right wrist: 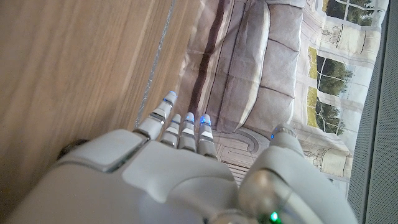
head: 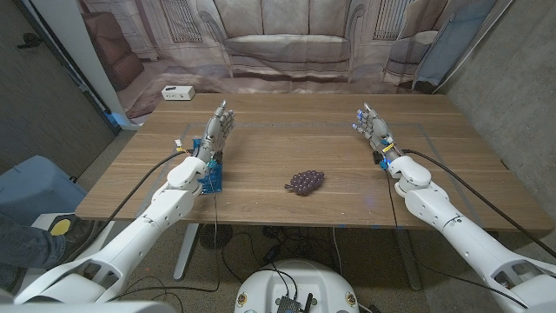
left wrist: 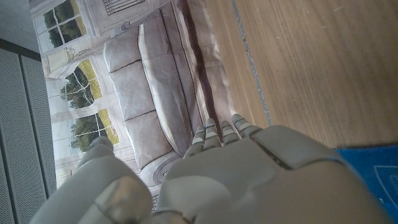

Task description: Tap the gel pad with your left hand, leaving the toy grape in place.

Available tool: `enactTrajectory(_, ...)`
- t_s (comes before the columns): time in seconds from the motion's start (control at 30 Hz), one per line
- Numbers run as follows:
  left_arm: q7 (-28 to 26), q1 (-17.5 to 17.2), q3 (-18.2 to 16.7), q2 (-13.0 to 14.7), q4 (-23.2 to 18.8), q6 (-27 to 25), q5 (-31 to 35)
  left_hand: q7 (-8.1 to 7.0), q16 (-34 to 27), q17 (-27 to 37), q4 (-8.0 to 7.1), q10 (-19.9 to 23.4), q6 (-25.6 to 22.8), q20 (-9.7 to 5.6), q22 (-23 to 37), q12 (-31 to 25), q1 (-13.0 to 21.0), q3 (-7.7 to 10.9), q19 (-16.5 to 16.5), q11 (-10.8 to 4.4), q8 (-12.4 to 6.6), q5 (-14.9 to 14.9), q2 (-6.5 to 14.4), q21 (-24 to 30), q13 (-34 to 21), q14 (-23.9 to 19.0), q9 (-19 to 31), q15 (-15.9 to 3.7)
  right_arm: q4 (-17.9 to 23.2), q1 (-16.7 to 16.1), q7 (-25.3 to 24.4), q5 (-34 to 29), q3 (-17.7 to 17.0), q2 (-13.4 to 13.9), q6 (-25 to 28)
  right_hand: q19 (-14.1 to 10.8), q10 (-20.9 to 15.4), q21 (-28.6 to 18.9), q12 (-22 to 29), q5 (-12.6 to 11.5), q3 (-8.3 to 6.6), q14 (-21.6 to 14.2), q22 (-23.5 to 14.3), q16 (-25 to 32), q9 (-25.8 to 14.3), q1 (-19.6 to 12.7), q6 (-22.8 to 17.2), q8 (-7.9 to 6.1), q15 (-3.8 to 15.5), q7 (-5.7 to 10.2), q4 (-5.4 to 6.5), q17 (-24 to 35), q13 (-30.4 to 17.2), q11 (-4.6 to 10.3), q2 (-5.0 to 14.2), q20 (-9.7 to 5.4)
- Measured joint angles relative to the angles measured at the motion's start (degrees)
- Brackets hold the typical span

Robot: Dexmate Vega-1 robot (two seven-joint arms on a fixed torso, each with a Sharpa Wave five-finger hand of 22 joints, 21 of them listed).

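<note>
Head view shows my left hand empty, fingers apart, above the flat blue gel pad. Next my left hand shifts left, still raised, well clear of the purple toy grape cluster on the wooden bench.

Even, soft light; faint shadows; wrist views blurred close-up

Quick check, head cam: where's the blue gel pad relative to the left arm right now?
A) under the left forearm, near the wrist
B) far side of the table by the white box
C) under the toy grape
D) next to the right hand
A: the blue gel pad lies on the table beneath the left forearm, just behind the left hand, well apart from the toy grape.
</note>
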State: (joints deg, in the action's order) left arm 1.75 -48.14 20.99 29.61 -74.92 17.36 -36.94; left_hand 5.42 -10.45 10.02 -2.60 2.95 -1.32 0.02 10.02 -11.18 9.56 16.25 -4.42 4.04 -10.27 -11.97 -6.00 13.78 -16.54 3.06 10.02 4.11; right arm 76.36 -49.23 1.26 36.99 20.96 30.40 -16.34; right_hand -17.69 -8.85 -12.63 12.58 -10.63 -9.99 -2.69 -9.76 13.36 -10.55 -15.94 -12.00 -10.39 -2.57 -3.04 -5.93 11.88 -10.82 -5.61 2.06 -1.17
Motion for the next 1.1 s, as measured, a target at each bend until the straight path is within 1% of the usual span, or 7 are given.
enactTrajectory(0.07, 0.18, -0.33, -0.30, 0.37, -0.58, 0.56, 0.03, 0.03, -0.19, 0.00, 0.00, 0.75, -0.52, 0.37, 0.00, -0.30, 0.35, 0.00, 0.38, -0.07, -0.37, 0.00, 0.35, 0.00, 0.38, -0.53, 0.00, 0.11, 0.21, -0.26, -0.42, -0.35, -0.04, 0.10, 0.05, -0.15, -0.28, 0.00, 0.00, 0.00, 0.00, 0.00, 0.00, 0.00, 0.00, 0.00, -0.28, -0.22, 0.00, 0.92, 0.00, 0.00, 0.00, 0.28, 0.00, 0.15)
enactTrajectory(0.17, 0.59, -0.56, -0.58, 0.48, -0.88, 1.58, 0.03, 0.19, -0.19, 0.00, 0.00, 0.98, -1.05, 0.42, 0.00, -0.31, 0.35, 0.00, 0.84, -0.28, -0.38, 0.00, 0.35, 0.00, 0.69, -0.92, 0.00, -0.12, 0.29, -0.52, -0.50, -0.64, -0.12, 0.13, -0.59, -0.15, -0.28, 0.00, 0.00, 0.00, 0.00, 0.01, 0.00, 0.00, 0.00, 0.00, -0.35, -0.22, 0.00, 1.00, 0.00, 0.00, 0.00, 0.28, 0.00, 0.15)
enactTrajectory(0.33, 0.80, -1.08, -1.04, 0.99, -1.76, 2.82, 0.35, 0.11, -0.49, 0.00, 0.17, 1.92, -1.79, 0.69, -0.01, -0.70, 0.57, -0.17, 1.62, -0.11, -0.78, 0.00, 0.13, -0.01, 1.09, -1.64, 0.00, -0.02, 0.32, -0.80, -0.51, -0.93, -0.22, 0.12, -1.76, -0.45, 0.46, 0.32, -0.44, 0.00, 0.00, 0.01, 0.00, -0.24, 0.00, 0.00, 1.74, -0.22, 0.00, -1.09, 0.00, 0.00, 0.01, -0.87, 0.00, -0.15)
enactTrajectory(0.5, 0.56, -1.73, -1.57, 1.97, -2.94, 3.62, 1.20, 0.08, -0.94, 0.00, 0.62, 3.58, -3.52, 1.18, -0.01, -1.14, 0.57, -0.18, 3.28, 0.03, -1.09, 0.00, 0.13, 0.21, 1.80, -3.74, 0.00, 0.00, 0.34, -0.99, -0.42, -1.23, -0.25, 0.03, -2.76, -0.44, 0.56, 0.46, -0.44, 0.00, 0.00, 0.01, 0.01, -0.24, 0.00, 0.00, 1.80, 0.02, 0.00, -1.82, 0.00, -0.01, 0.01, -1.17, 0.00, -0.15)
enactTrajectory(0.73, -0.72, -2.32, -2.20, 4.19, -4.74, 3.33, 2.88, 0.68, -1.03, -0.01, 0.80, 5.61, -5.47, 1.31, -0.01, -1.58, 0.95, -0.36, 5.23, 0.04, -1.26, 0.00, 0.51, 0.21, 2.71, -5.73, 0.00, -0.02, 0.52, -1.16, -0.24, -1.51, -0.25, -0.07, -3.49, -0.44, 0.57, 0.45, -0.44, 0.00, 0.00, 0.02, 0.01, -0.46, 0.01, 0.00, 1.87, 0.02, 0.01, -1.89, 0.00, -0.01, 0.01, -1.16, 0.00, -0.15)
enactTrajectory(0.9, -1.62, -2.62, -2.60, 5.95, -5.50, 2.92, 4.58, 0.50, -1.03, -0.01, 0.80, 6.40, -6.28, 1.47, -0.01, -2.02, 0.95, -0.36, 5.92, -0.18, -1.70, 0.00, 0.51, 0.43, 2.98, -6.34, -0.01, -0.01, 1.10, -1.52, -0.49, -1.72, -0.19, -0.13, -3.63, -0.44, 0.56, 0.45, -0.44, 0.00, 0.00, 0.02, 0.01, -0.46, 0.01, 0.00, 1.87, 0.02, 0.01, -1.89, 0.01, -0.01, 0.01, -1.16, 0.00, -0.15)
enactTrajectory(1.1, 0.46, -2.61, -3.02, 7.29, -4.83, 3.81, 4.68, 0.41, -1.03, -0.01, 1.03, 6.48, -6.37, 1.52, -0.02, -2.02, 0.94, -0.59, 5.98, -0.26, -1.70, 0.00, 0.51, 0.43, 3.25, -6.34, -0.01, -0.02, 1.95, -2.06, -1.32, -1.94, -0.19, -0.19, -3.71, -0.43, 0.57, 0.77, -0.44, 0.00, 0.01, -0.19, 0.01, -0.46, 0.01, 0.00, 1.87, 0.02, -0.20, -1.89, 0.01, -0.01, 0.02, -1.16, 0.00, -0.15)
